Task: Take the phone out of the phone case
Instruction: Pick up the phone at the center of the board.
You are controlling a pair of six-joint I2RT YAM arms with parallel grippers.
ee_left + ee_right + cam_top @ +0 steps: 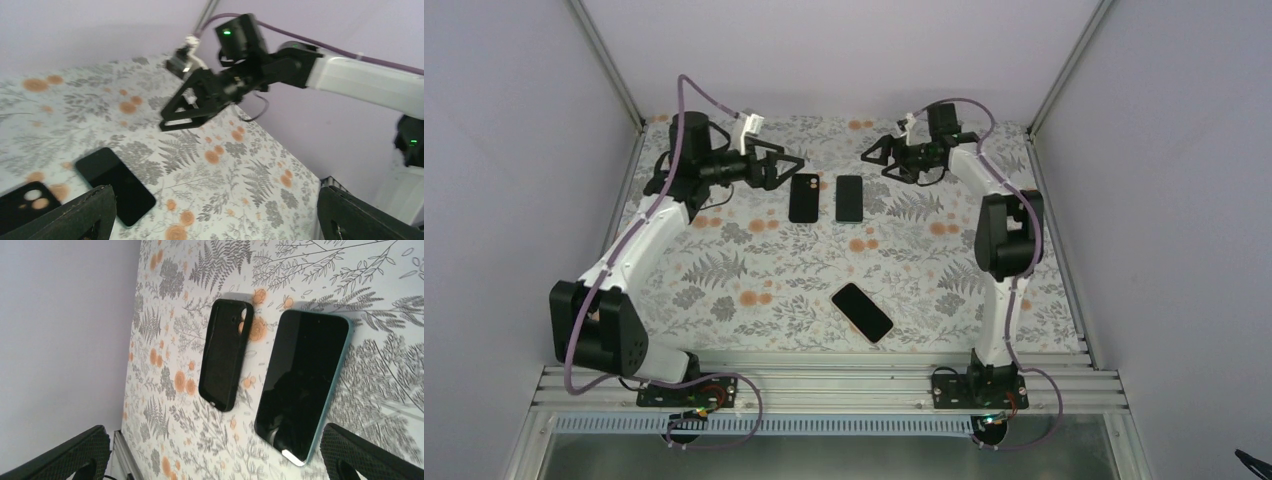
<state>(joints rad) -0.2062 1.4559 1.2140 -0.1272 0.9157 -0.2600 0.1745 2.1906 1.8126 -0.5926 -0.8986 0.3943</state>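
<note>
Left tool [782, 168] and right tool [879, 160] both spread, empty.
Black phone case [225, 355] lies empty just left of teal-edged dark phone [302, 385] on floral worktop [724, 270]; extraction looks finished.

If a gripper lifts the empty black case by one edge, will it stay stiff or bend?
The empty black case looks thin-walled and hollow, so it probably flexes and weighs little. Lying flat on the table, it should slide when pushed, not roll.
</note>
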